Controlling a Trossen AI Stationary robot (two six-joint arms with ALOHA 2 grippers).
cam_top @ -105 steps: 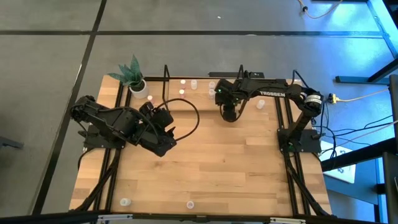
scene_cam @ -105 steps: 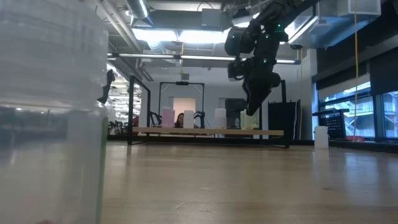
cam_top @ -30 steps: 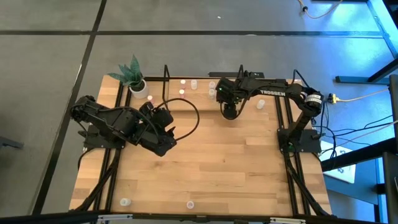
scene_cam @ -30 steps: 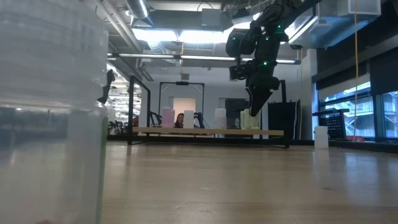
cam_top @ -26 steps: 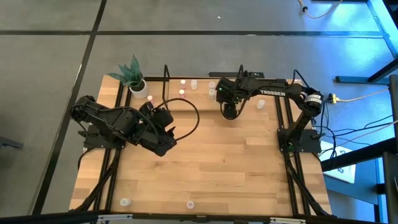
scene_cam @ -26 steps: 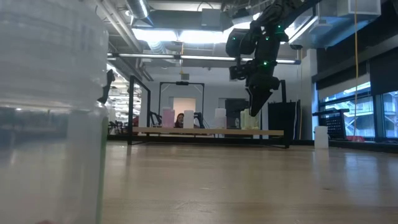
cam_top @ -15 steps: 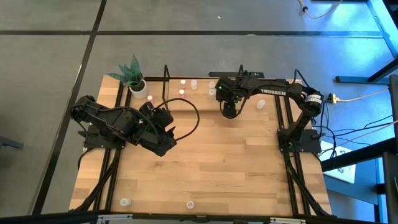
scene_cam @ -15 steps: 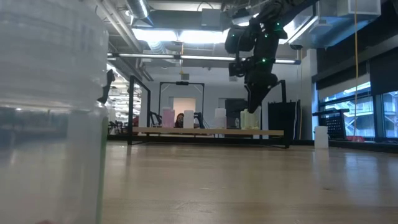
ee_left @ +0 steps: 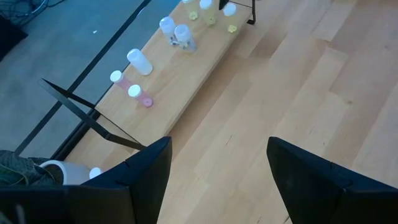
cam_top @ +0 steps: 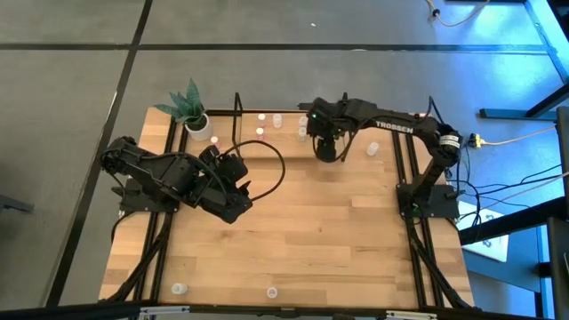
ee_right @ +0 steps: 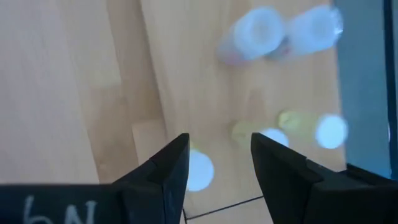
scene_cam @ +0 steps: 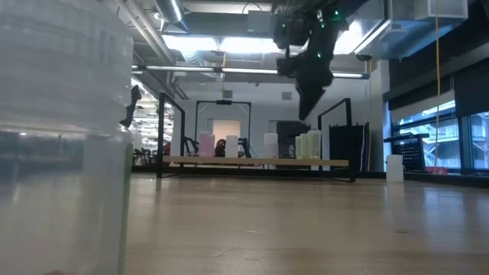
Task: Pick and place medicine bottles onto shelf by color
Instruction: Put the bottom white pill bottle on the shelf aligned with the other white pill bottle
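From above, the right gripper point(cam_top: 327, 153) hovers over the shelf point(cam_top: 289, 131). In the low view it hangs above the medicine bottles point(scene_cam: 309, 145). Its wrist view shows parted, empty fingers point(ee_right: 166, 168), bottles beneath. The left gripper point(ee_left: 214, 168) idles, open and empty.

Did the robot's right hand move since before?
Yes. The right gripper has risen in the low view, now hanging well above the shelf instead of just over its bottles.
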